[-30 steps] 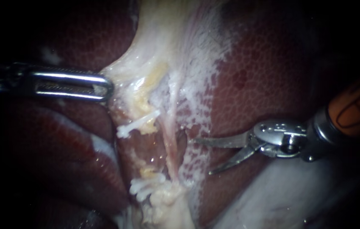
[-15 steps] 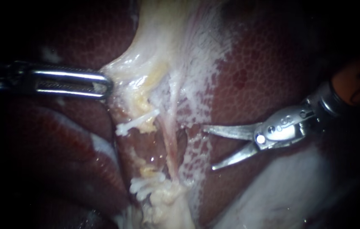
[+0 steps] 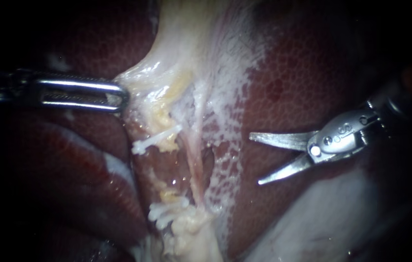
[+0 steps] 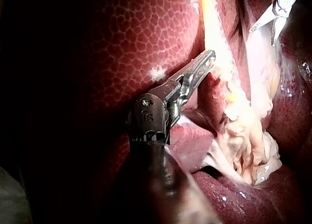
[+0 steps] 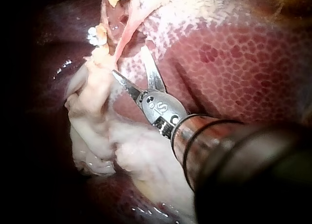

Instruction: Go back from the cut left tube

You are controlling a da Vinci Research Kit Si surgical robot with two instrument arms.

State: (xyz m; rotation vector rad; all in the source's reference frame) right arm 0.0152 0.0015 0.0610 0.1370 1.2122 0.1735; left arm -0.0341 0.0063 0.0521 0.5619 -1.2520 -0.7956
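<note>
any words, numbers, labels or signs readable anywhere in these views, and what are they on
Tissue and liver: no text, label or sign.
Right instrument: a small engraved mark on its joint housing, clearest in the right wrist view; not quoted, as instrument marks are not read off.
Left instrument: small engraved marks on its joint in the left wrist view, too blurred to read.
Nothing else carries writing.

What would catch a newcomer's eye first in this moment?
The shiny steel scissor blades of my right instrument stand open over the dark red mottled liver, apart from the strands. Then my left instrument, its slotted steel tip clamped on the edge of the pale yellowish-white tissue band in the middle, with small white clips on the strands below it.
</note>
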